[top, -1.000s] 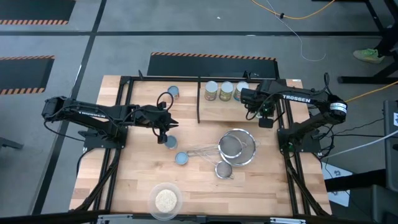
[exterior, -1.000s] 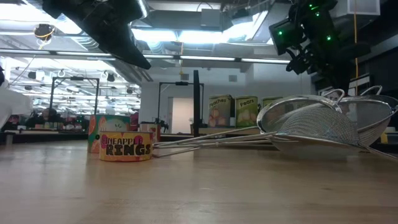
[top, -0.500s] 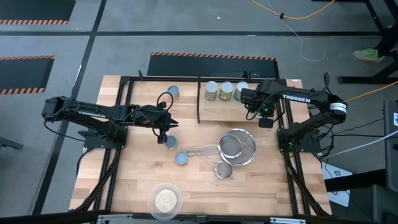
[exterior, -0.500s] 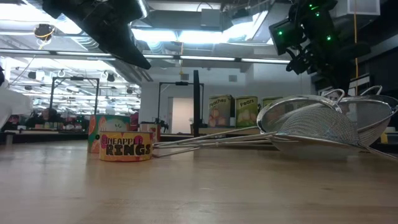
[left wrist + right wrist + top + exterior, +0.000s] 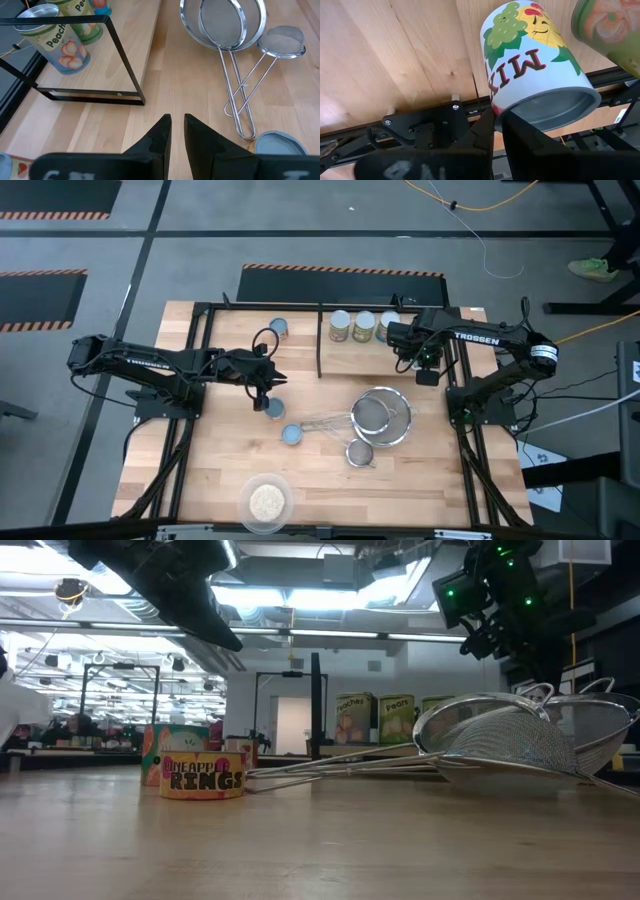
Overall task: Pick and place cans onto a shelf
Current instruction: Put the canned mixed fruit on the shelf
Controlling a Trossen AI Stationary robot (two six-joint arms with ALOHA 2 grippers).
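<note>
The right gripper [image 5: 497,112] has its two fingers almost pressed together, with only a thin gap between them, and it pinches nothing. Its tips sit just beside the top rim of a can with a fruit label [image 5: 535,65], which stands on the shelf [image 5: 365,360]. From above, this gripper [image 5: 393,333] hovers over the right end of the shelf, close to the rightmost can of a row of three cream-topped cans [image 5: 364,327] standing along the back edge of the shelf. The left gripper [image 5: 177,117] also has its fingers nearly together with a narrow slit, and nothing is between them. It hangs [image 5: 262,395] over the table to the left of the shelf and a little in front of it, just beside a short can with a silver-blue top [image 5: 273,408]. A second short can [image 5: 291,434] lies further in front of the shelf, and a third one [image 5: 279,329] stands just left of the shelf's back corner. Three wire strainers [image 5: 380,415] lie in front of the shelf, and a clear dish of grains [image 5: 266,502] sits far in front of it, at the table's near edge.
</note>
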